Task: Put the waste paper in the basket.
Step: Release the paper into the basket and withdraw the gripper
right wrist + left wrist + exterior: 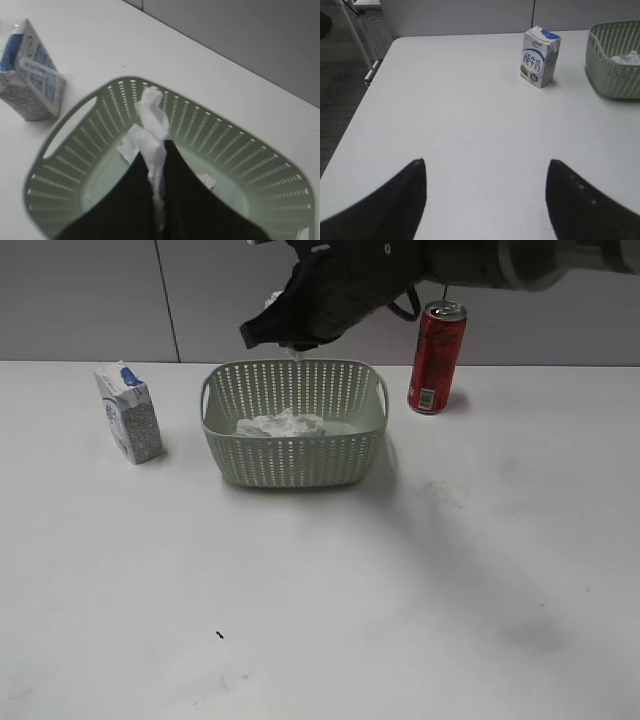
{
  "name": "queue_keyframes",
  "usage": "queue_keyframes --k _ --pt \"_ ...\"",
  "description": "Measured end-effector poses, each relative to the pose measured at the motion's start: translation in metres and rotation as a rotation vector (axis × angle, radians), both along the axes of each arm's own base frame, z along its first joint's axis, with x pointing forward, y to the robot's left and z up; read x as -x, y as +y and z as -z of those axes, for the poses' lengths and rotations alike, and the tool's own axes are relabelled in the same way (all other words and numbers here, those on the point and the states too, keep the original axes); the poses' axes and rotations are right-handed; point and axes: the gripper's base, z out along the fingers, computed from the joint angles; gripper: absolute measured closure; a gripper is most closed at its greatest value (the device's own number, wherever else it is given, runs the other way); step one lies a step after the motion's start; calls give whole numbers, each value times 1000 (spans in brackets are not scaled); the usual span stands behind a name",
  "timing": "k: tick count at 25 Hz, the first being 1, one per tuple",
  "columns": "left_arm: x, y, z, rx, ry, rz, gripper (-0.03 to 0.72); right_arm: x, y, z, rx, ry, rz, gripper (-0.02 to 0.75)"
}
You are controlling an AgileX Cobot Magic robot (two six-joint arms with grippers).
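Right gripper point(157, 200) pinches a crumpled white paper wad point(151, 120) above the pale green slotted plastic basket point(295, 455) near the desk's far edge, seemingly poised for dropping; more paper lies inside; left gripper point(485, 192) hangs wide, empty.

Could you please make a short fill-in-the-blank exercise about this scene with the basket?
1. The right hand holds a wad of waste paper above the ____.
2. The red can stands to the ____ of the basket in the exterior view.
3. The left hand is ____ and holds nothing.
4. The carton has white and ____ print.

Missing words: basket; right; open; blue
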Motion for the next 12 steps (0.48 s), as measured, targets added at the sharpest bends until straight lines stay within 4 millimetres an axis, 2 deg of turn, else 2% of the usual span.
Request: queue_keyframes --k 4,6,8,12 --pt "0 0 0 0 0 0 144 -7 2 28 19 27 3 738" --pt "0 0 0 0 0 0 144 -8 3 42 45 60 4 691" --pt "0 0 0 0 0 0 144 -7 2 56 82 107 7 570" --pt "0 0 0 0 0 0 144 -5 0 65 119 154 10 210"
